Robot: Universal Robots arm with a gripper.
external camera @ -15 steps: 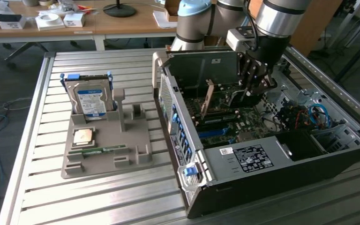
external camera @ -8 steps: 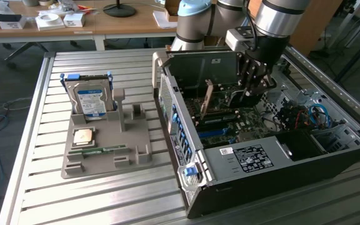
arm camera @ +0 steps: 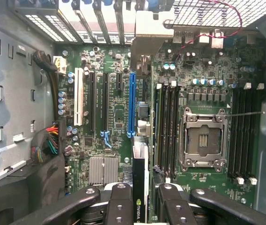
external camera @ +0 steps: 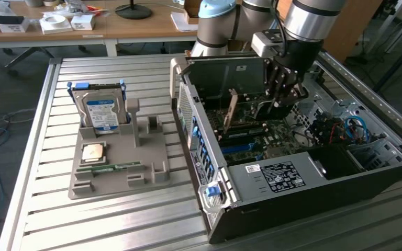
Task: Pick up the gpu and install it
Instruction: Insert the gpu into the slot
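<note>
On the slatted aluminium table (external camera: pixel 33 209), the open black metal computer case (external camera: pixel 326 183) lies at the exterior view's right, with the grey plastic parts tray (external camera: pixel 113 151) beside it at that view's left. The silver hard drive (external camera: pixel 102 110) stands at the tray's far end. Inside the case, the thin dark gpu card (arm camera: pixel 140 178) stands edge-on over the green motherboard (arm camera: pixel 119 117).

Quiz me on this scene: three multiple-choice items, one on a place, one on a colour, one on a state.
1. The hard drive stands: A in the computer case; B in the grey holder; C on the wooden desk.
2. The long slot beside the gpu is: A red; B blue; C yellow.
3. The gripper is: A open and empty; B shut on the hard drive; C shut on the gpu.
Key: 1 B, it stands upright there; 2 B, plainly blue in the wrist view; 3 C, its fingers flank the card's edge.
</note>
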